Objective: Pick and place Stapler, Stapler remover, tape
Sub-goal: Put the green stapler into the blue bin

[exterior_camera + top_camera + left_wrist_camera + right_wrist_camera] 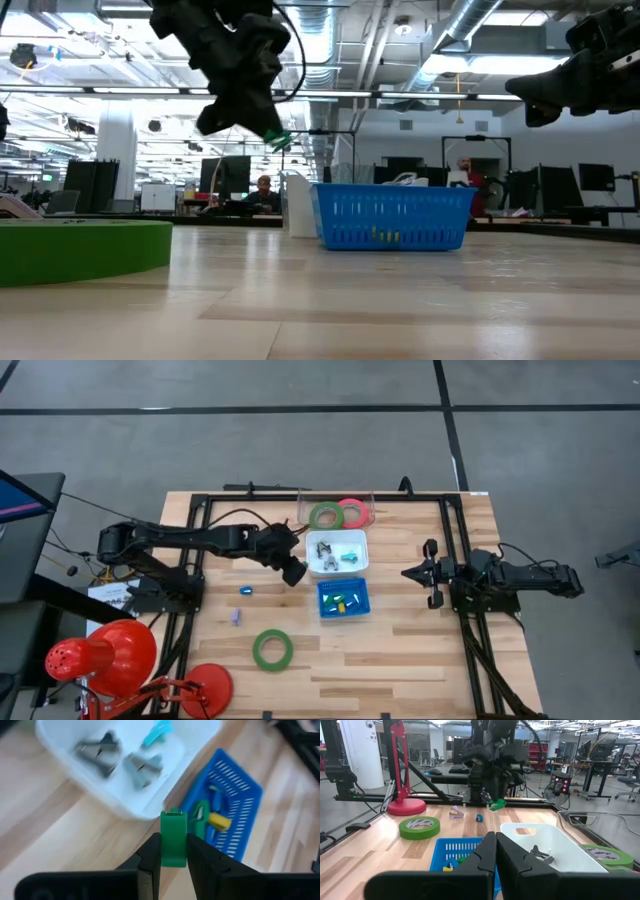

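Observation:
My left gripper hangs over the table just left of the white tray and the blue basket, shut on a small green stapler. The tray holds grey stapler removers and a light-blue one. Small coloured staplers lie in the basket. One green tape ring lies flat on the near table. Another green ring and a pink one lie in a clear box at the far edge. My right gripper waits shut at the right, level. My left gripper pinches the green stapler's two long sides between its two fingers, with the stapler's far end sticking out past the fingertips. The fingers slant down from the table's left and lie along it. The stapler is lifted clear of the table.
A small blue piece and a purple piece lie on the wood left of the basket. A red desk lamp stands at the near left corner. Black frame rails run along both sides of the table.

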Controlling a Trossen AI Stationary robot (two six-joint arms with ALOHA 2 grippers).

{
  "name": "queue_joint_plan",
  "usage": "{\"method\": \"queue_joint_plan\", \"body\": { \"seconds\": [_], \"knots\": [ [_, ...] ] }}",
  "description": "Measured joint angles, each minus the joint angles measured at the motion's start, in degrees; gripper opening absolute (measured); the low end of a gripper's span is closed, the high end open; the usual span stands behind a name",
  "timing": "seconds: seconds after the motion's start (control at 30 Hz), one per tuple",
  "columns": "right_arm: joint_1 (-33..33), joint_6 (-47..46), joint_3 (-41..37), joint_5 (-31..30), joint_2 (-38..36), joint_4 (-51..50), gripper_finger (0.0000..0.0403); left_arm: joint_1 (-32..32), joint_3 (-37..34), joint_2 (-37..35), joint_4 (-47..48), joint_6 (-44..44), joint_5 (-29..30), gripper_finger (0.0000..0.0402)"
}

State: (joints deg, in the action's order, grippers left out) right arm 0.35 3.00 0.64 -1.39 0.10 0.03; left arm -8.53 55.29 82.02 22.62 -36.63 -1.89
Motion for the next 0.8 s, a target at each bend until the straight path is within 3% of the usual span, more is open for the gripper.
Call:
{"method": "queue_joint_plan", "body": {
  "seconds": [0.3,0.8],
  "knots": [
    [0.01,-0.01,0.0,0.0,0.0,0.0,0.0001,1.64,0.0,0.04,-7.43,12.04,-0.09,0.0067],
    [0.01,-0.01,0.0,0.0,0.0,0.0,0.0001,5.86,0.0,0.09,-17.68,41.5,-1.99,0.0067]
  ]
}}
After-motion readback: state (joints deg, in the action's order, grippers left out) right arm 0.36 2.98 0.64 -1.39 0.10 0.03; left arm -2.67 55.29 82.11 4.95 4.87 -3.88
